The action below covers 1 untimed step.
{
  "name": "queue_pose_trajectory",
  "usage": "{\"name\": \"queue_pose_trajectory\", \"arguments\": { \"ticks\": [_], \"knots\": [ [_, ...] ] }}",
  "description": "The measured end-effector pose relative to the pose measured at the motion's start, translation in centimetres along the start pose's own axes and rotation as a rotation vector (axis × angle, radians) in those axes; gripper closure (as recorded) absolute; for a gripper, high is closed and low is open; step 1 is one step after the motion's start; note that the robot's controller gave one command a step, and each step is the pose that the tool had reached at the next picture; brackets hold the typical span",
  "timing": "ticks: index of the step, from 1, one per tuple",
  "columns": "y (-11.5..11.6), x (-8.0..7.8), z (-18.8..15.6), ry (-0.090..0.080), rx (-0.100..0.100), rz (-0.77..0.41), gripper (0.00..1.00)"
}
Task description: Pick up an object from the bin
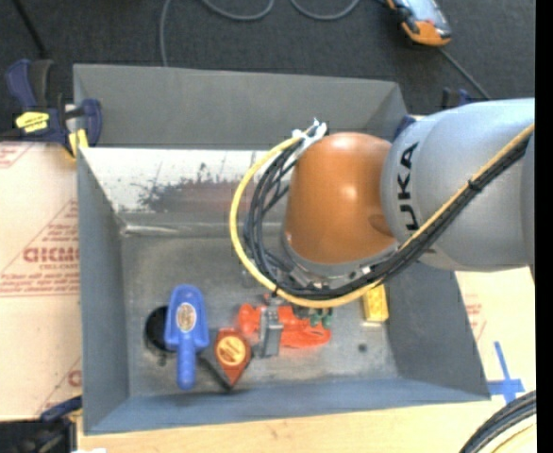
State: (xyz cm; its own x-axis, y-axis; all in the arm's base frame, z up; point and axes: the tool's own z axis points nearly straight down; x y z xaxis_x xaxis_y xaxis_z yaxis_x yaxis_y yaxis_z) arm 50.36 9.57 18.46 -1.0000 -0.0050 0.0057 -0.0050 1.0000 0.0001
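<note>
While my gripper (272, 331) hangs low over the orange plastic piece (302, 335) at the front middle of the bin (102, 253) floor, I cannot tell whether it is spread or pressed together, since my own wrist hides it. That piece looks irregular and could slip or tip out of an off-centre grasp. The pointed red-orange tool with a yellow label lies just beside it and might get nudged or caught along.
</note>
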Motion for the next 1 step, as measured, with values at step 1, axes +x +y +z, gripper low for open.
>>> {"name": "queue_pose_trajectory", "arguments": {
  "ticks": [1],
  "knots": [
    [-0.04,-0.14,-0.45,-0.008,-0.001,0.003,0.0]
  ]
}}
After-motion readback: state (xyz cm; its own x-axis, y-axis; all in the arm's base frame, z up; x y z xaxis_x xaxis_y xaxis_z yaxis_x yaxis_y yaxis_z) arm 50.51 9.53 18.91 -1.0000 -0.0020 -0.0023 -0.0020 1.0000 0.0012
